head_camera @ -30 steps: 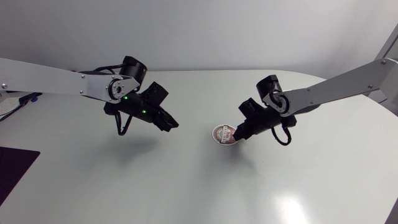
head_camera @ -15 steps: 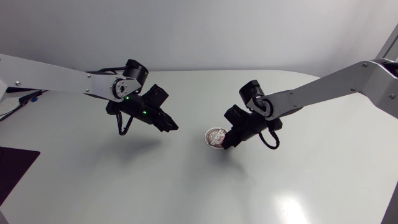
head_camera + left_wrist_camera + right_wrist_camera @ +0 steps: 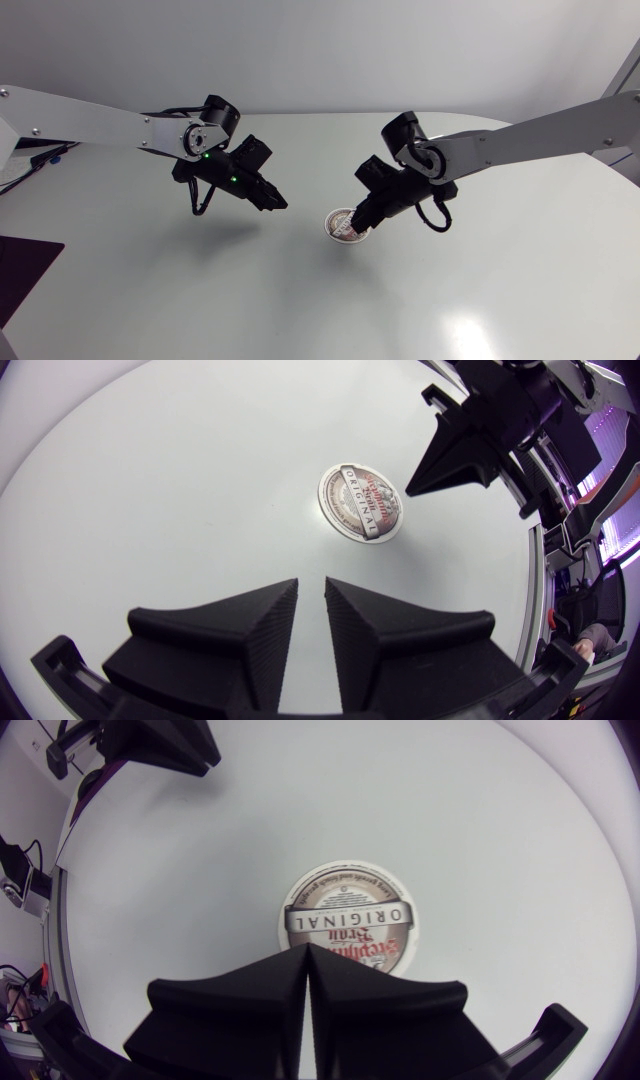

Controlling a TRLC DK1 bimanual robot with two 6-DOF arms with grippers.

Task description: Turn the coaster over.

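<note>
White table point(image 3: 500, 290), round coaster point(image 3: 345, 898) with red print and grey banner, at fully narrowed right tool point(image 3: 307, 949).

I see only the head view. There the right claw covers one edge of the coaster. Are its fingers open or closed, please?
Observer: Closed. In the right wrist view the right claw has both fingers pressed together with nothing between them, and their tip is over the edge of the round printed cardboard coaster.
Operator: Is the coaster already lifted?
Observer: No. In the left wrist view it looks flat on the white table, printed side up.
Operator: And the left claw?
Observer: The left claw has a narrow gap between its fingers with nothing in it. The coaster lies ahead of it, apart.
</note>
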